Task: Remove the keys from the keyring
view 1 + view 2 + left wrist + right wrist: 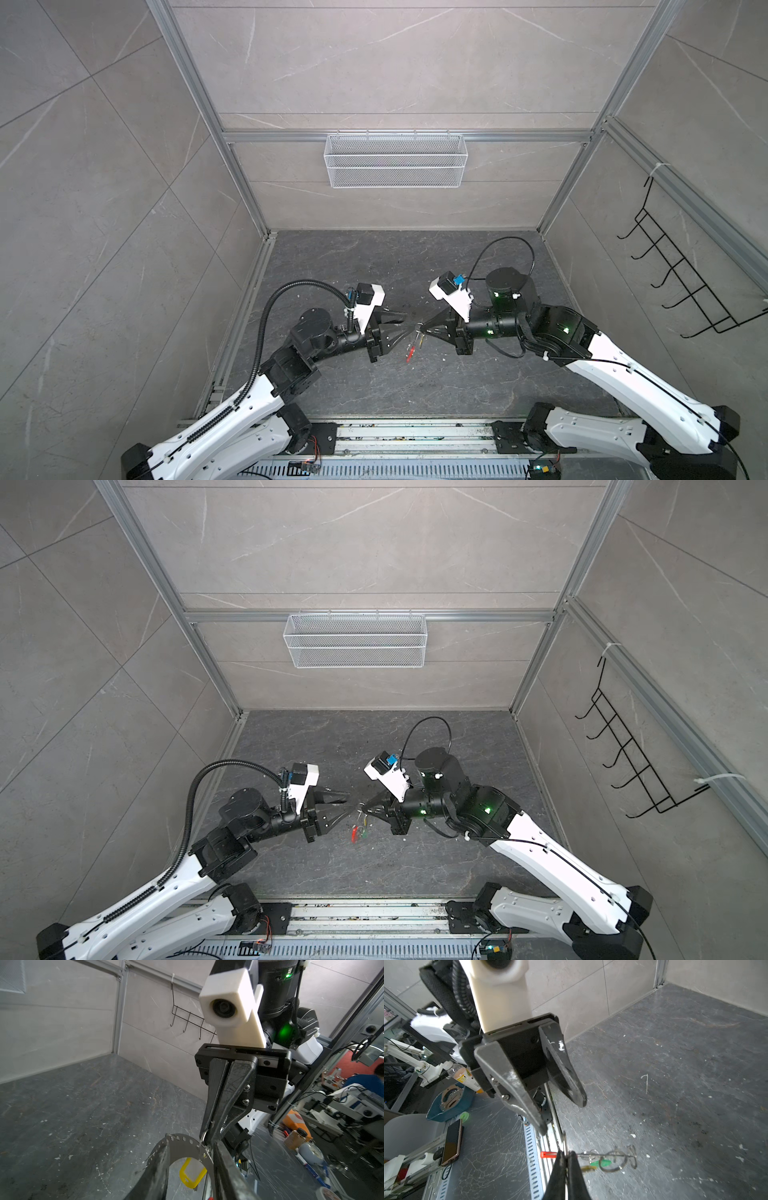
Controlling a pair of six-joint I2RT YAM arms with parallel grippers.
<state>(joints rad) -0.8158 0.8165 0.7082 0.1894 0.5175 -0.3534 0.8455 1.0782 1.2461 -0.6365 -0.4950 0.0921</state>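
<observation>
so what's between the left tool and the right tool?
The keyring, its grey band, with the yellow key hanging under it; clearest in the left wrist view.

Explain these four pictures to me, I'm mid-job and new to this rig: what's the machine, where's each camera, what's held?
Two robot arms with pincer grippers work over a dark tabletop. The two wide pictures look down from overhead; the two close ones come from a camera on each wrist. The right gripper is shut on the keyring, and the yellow key and green key dangle from it. The left gripper is open, facing it, holding nothing.
</observation>
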